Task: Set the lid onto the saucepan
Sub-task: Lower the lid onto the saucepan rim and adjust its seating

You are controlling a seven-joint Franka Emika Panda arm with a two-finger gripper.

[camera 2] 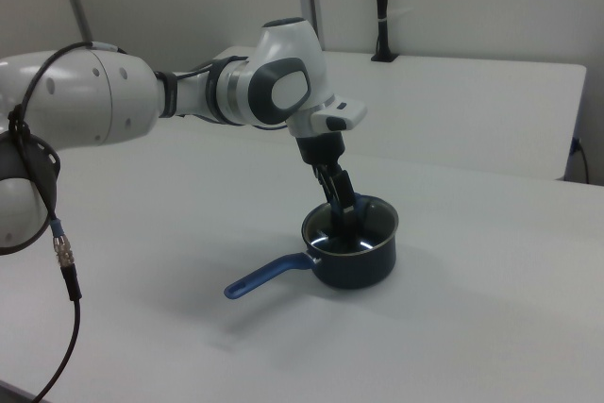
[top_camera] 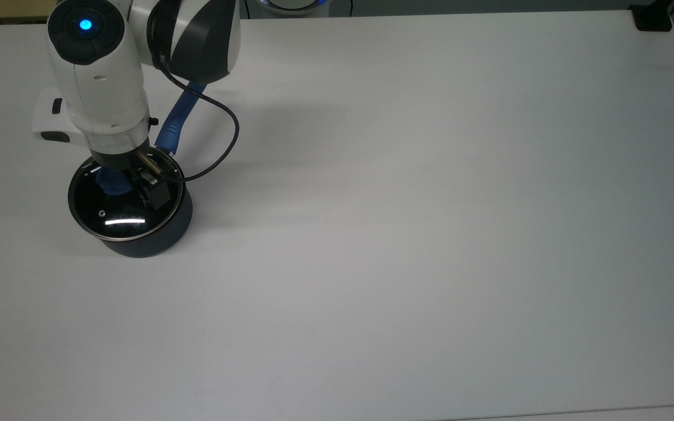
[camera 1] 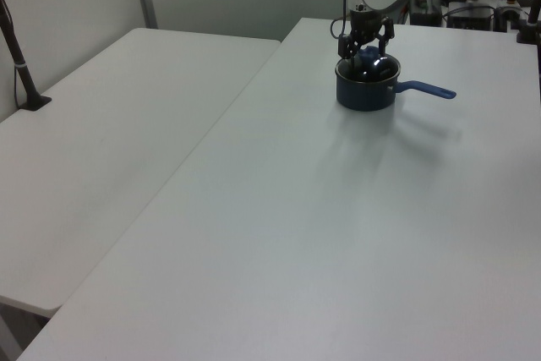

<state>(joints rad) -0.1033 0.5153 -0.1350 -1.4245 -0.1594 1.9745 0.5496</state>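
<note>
The dark navy saucepan [top_camera: 158, 237] stands near the top view's left edge, and its long blue handle [top_camera: 172, 127] runs up under the arm. The glass lid [top_camera: 116, 217] lies level inside the pan's rim, with its blue knob [top_camera: 110, 183] under the wrist. My gripper [top_camera: 127, 182] reaches straight down and is open at that knob. In the left view the saucepan [camera 1: 363, 96] sits far back with its handle [camera 1: 429, 88] pointing right and my gripper [camera 1: 365, 42] above it. The right view has the saucepan [camera 2: 360, 264], the lid [camera 2: 335, 242] and my gripper [camera 2: 345, 212].
A black cable [top_camera: 229, 137] loops from the arm beside the pan. The white table [top_camera: 430, 234] spreads wide to the top view's right. A second table [camera 1: 110, 150] adjoins in the left view, with a black pole [camera 1: 19, 57] clamped on it. A black clamp [top_camera: 653, 19] sits at the top view's far corner.
</note>
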